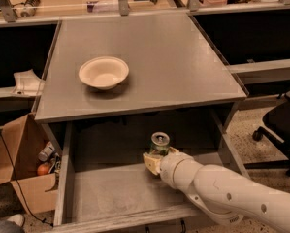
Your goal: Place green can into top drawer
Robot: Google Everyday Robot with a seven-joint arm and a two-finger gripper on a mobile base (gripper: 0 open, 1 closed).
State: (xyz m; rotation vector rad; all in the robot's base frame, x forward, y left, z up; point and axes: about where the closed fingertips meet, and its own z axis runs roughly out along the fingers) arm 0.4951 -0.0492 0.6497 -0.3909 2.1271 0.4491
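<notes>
The green can point(160, 144) stands upright with its silver top showing, inside the open top drawer point(105, 191) near its back, right of the middle. My gripper point(154, 162) reaches into the drawer from the lower right on the white arm. Its cream fingers are closed around the can's lower part, which hides the can's base. I cannot tell whether the can rests on the drawer's grey bottom or hangs just above it.
A cream bowl point(104, 72) sits on the grey table top point(183, 57) above the drawer. A brown cardboard box point(13, 169) with small items stands on the floor at the left. A black office chair point(280, 130) is at the right.
</notes>
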